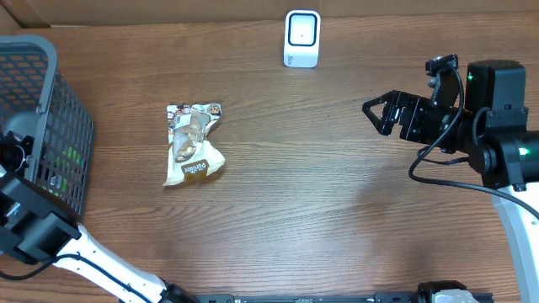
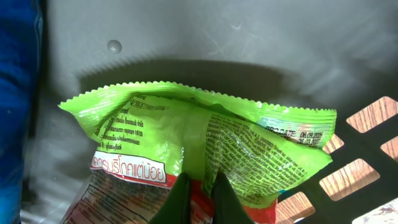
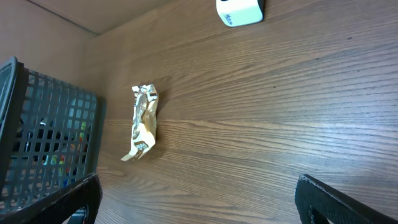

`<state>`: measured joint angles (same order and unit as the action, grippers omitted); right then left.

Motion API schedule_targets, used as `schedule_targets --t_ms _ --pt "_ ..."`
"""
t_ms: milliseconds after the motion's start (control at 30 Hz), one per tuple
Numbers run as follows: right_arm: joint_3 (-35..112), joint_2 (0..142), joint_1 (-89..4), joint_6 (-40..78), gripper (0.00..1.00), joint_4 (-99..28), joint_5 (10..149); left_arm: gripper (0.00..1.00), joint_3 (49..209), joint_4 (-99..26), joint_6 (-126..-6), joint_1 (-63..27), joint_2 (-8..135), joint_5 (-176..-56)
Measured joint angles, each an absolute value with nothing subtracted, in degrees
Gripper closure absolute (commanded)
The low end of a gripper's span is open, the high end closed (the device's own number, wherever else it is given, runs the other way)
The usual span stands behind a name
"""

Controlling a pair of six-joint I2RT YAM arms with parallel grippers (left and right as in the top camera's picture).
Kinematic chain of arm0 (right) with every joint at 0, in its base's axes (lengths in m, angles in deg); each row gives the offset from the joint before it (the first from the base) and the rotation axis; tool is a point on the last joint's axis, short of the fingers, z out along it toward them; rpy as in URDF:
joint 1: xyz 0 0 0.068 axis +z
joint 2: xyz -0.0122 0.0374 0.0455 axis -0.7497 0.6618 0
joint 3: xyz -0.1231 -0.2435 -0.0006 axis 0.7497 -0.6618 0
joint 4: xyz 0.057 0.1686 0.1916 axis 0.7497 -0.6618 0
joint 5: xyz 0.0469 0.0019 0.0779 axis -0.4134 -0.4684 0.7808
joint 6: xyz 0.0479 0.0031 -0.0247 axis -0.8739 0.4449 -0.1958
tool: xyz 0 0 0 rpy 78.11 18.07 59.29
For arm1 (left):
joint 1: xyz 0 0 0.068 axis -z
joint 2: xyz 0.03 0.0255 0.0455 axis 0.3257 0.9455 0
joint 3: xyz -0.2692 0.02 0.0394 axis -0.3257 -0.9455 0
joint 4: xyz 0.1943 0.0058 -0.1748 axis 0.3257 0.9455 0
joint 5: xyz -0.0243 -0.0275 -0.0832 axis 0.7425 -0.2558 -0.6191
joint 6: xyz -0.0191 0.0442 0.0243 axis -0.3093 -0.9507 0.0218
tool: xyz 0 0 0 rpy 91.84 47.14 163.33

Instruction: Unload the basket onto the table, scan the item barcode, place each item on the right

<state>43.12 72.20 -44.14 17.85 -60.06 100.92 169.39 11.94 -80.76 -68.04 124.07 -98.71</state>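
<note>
Inside the basket (image 1: 52, 126), on its grey floor, the green packet (image 2: 205, 140) lies flat with its printed side up and its crimped edge toward the solid wall; a stamped date shows near its right corner. The left claw (image 2: 200, 196) is closed tight on this packet, and its two dark fingers (image 2: 180, 199) pinch the middle of the printed face with only a sliver of wrapper between them. A red and white label band runs across the packet just beside the pinch. A blue thing (image 2: 15, 93) sits against the basket's left side, too blurred to identify. Wood shows through the basket's mesh openings at the lower right of the left wrist view. From overhead the left claw itself is hidden by the basket and the arm, and only a bit of green shows through the mesh. Outside the basket, on the worktop (image 1: 320, 210), a tan packet (image 1: 192, 145) lies crumpled, near the basket's right side but not touching it. A white scanner (image 1: 302, 38) stands further right of the basket, toward the worktop's far edge. The right claw (image 1: 379, 114) hovers well apart from the basket, beyond the scanner, with its jaws spread wide and nothing between them.
</note>
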Motion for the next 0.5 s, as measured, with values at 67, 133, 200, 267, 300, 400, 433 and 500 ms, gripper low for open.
schedule_targets --t_ms 67,133,200,267,300,400,433,500 --pt "43.1 72.2 -44.1 17.8 0.00 -60.0 100.9 0.96 169.4 12.1 -81.0 -68.1 124.1 -98.8" --pt "43.1 72.2 -44.1 17.8 0.00 -60.1 100.9 0.96 169.4 12.1 -81.0 -68.2 123.9 -98.9" --pt "43.1 72.2 -44.1 17.8 0.00 -60.1 100.9 0.96 169.5 12.2 -80.9 -68.3 122.7 -99.1" --pt "43.1 72.2 -44.1 17.8 0.00 -60.1 101.0 0.96 169.7 12.5 -80.9 -68.7 117.8 -99.7" --pt "43.1 72.2 -44.1 17.8 0.00 -60.1 100.9 0.96 170.1 12.2 -80.9 -68.9 112.1 -99.9" --pt "43.1 72.2 -44.1 17.8 0.00 -60.1 100.9 0.96 171.2 11.3 -80.9 -69.0 101.4 -100.0" --pt "43.1 72.2 -44.1 17.8 0.00 -60.1 100.9 0.96 171.9 11.3 -80.9 -69.0 97.5 -100.0" --pt "43.1 72.2 -44.1 17.8 0.00 -60.1 100.9 0.86 173.2 11.3 -81.0 -69.0 90.7 -99.7"
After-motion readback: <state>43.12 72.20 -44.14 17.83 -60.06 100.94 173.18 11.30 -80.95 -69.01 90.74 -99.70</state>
